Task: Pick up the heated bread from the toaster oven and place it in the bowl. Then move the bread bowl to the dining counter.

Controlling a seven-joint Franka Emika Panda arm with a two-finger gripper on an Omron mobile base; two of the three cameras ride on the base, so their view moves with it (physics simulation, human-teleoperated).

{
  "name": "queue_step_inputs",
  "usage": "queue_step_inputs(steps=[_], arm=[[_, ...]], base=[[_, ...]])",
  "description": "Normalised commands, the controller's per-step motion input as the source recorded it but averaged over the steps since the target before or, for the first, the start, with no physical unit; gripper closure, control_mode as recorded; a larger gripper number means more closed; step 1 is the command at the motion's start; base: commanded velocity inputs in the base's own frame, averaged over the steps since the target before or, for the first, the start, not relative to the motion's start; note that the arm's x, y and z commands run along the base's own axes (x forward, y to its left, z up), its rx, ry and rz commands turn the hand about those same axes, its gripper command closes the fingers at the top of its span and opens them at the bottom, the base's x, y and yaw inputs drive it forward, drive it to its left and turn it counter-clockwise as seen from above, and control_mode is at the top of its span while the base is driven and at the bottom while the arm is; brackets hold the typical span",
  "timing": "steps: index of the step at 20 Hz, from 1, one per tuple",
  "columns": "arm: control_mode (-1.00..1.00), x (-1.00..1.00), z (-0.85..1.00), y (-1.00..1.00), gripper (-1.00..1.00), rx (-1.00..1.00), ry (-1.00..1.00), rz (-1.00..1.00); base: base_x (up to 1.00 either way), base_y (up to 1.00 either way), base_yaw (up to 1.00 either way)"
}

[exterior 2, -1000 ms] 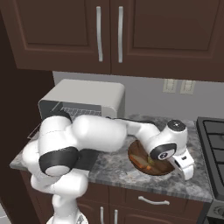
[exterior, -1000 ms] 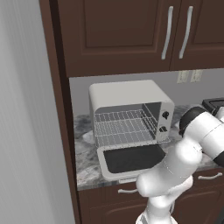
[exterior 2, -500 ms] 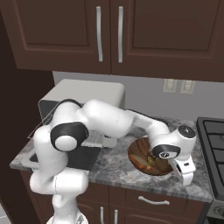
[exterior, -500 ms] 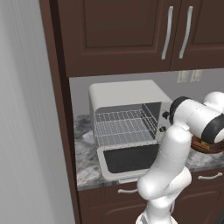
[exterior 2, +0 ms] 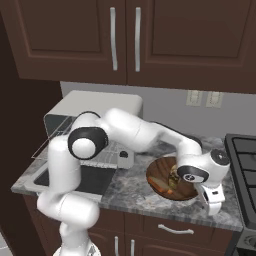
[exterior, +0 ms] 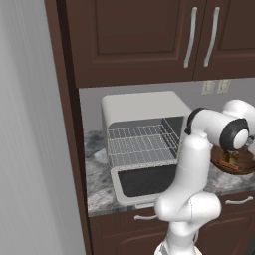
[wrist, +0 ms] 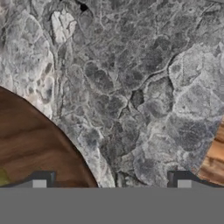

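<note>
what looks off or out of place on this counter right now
Nothing is spilled or damaged. The toaster oven stands with its door dropped open and its rack bare; the bread already lies in the bowl. The open gripper hangs at the bowl's rim over the counter.

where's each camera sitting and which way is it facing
Left base view: behind the arm's left, facing the toaster oven; white arm at lower right.
Right base view: behind its right, facing the bowl on the counter; arm from lower left, end effector open.
Hand view: on the hand, looking down at counter and bowl rim; finger tips at bottom.
Both base views share oven and bowl.
</note>
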Motion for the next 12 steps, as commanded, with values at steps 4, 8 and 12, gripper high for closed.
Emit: queue_step_inputs(steps=[4, 8, 12], arm=[[-1.00, 0.06, 0.01, 0.11, -1.00, 0.03, -0.03, -0.06], [-1.00, 0.00, 0.01, 0.21, -1.00, 0.00, -0.03, -0.01], [-1.00, 0.00, -0.04, 0.24, -1.00, 0.00, 0.00, 0.00]], base=[[0.00, 0.00, 0.00], [0.00, 0.00, 0.00], [0.00, 0.00, 0.00]])
